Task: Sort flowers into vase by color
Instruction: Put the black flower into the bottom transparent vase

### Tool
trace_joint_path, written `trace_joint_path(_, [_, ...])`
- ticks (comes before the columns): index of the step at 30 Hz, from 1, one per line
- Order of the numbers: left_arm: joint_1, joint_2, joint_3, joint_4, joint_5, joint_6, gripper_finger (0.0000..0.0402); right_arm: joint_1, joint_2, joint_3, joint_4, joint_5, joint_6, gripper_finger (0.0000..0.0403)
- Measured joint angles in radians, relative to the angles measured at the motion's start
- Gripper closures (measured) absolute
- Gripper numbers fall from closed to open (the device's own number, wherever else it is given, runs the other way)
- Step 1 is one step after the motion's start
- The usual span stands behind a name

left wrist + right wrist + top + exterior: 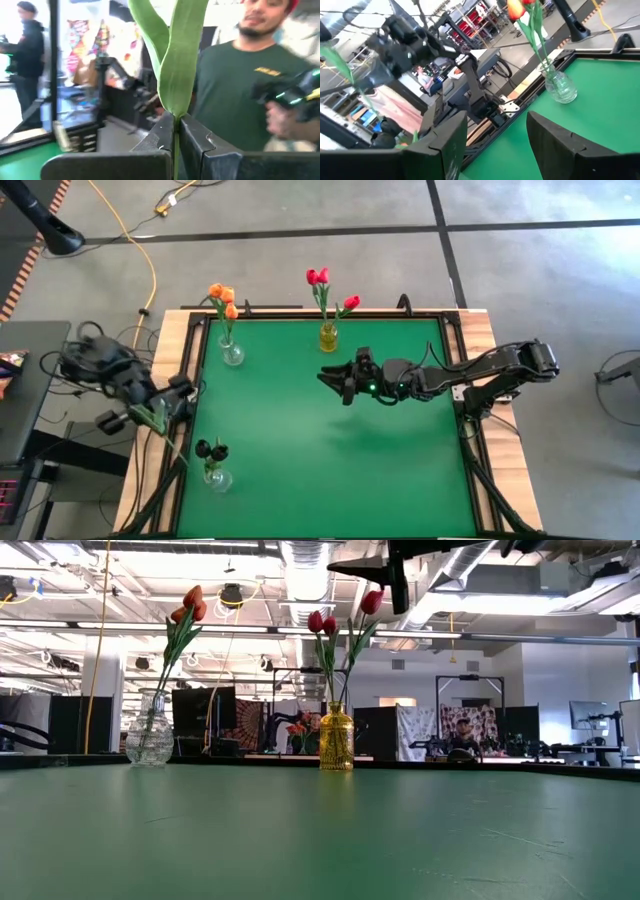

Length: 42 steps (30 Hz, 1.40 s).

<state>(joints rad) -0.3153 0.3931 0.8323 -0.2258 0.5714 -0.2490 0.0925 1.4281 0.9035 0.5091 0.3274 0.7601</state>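
Green stem [176, 145] pinched tight in left gripper [160, 412] off table's [330, 470] left edge, ready for a vase. Right gripper [335, 383] partly open, holding nothing, mid-table.

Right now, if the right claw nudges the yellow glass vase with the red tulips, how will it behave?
Likely tippy: the narrow yellow glass vase carries tall red artificial tulips well above its rim, so a high push could topple it. It looks textured, but it may slide on the green table mat if pushed low. Glass suggests it is fragile. The open right claw hovers nearby.
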Motion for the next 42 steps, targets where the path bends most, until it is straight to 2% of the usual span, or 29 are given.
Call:
trace_joint_path(3, [0.000, -0.040, -0.114, 0.090, 0.040, -0.075, 0.0402, 0.000, 0.000, 0.000, 0.000, 0.022, 0.000, 0.0173])
trace_joint_path(8, [0.000, -0.123, -0.227, 0.105, 0.032, -0.104, 0.0401, -0.003, 0.000, 0.000, 0.000, 0.023, 0.003, 0.0173])
trace_joint_path(21, [0.000, -0.354, -0.331, -0.012, -0.010, 0.027, 0.0401, -0.011, 0.000, 0.000, -0.001, 0.019, 0.104, 0.0173])
trace_joint_path(27, [0.000, -0.370, -0.394, 0.027, -0.011, -0.002, 0.0401, -0.011, 0.000, 0.000, -0.008, 0.016, 0.106, 0.0173])
trace_joint_path(42, [0.000, -0.370, -0.395, 0.030, 0.025, 0.006, 0.0401, -0.023, 0.000, 0.000, -0.023, 0.013, 0.121, 0.0173])
